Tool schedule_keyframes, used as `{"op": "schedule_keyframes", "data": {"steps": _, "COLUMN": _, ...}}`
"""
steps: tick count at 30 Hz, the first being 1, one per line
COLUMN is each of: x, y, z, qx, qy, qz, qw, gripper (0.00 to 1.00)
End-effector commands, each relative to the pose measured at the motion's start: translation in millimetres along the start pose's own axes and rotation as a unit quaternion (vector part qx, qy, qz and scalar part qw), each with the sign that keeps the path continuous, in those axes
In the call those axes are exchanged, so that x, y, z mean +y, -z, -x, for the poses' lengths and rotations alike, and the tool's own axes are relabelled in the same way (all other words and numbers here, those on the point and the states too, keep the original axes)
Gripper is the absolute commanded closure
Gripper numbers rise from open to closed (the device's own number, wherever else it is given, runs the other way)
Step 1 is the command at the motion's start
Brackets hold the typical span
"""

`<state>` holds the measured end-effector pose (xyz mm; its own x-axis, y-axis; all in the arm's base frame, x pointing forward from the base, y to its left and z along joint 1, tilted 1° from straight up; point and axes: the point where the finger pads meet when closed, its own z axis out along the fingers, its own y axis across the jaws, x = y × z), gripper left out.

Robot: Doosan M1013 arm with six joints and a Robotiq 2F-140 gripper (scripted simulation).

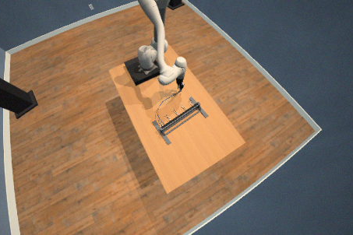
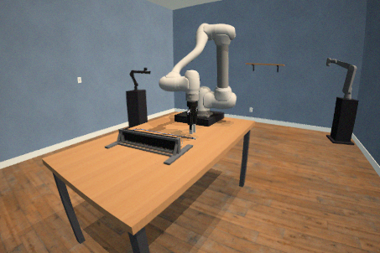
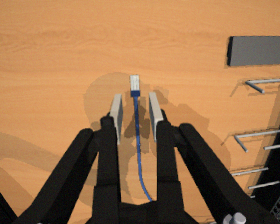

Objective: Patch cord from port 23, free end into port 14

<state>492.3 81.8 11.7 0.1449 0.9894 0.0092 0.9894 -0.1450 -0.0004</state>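
The patch cord's free plug [image 3: 137,86], clear with a blue boot, points away from the cord. Its blue cord [image 3: 139,155] [image 1: 159,109] curves back to the left end of the rack in the top view. My gripper [image 3: 135,102] [image 2: 192,129] is open a little over the cord, just behind the plug. The cord runs between the two pads with a gap on each side. Whether the plug touches the table cannot be told. The rack [image 2: 179,156] [image 3: 261,51] stands on the table. Port numbers and the latch are too small to read.
Several thin metal cable hooks [image 3: 263,134] stick out from the rack on the plug's side, to the right in the wrist view. The table [image 1: 200,156] [image 2: 113,180] carries the rack and the arm's black base [image 1: 141,79]. The plug lies beyond the rack in the exterior view.
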Motion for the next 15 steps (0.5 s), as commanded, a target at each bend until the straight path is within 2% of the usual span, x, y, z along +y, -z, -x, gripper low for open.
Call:
{"op": "schedule_keyframes", "data": {"steps": 1, "x": 0, "y": -6, "z": 0, "qx": 0.000, "qy": 0.000, "qz": 0.000, "qw": 1.000, "gripper": 0.78}}
{"op": "schedule_keyframes", "data": {"steps": 15, "x": 0, "y": -24, "z": 0, "qx": 0.000, "qy": 0.000, "qz": 0.000, "qw": 1.000, "gripper": 0.78}}
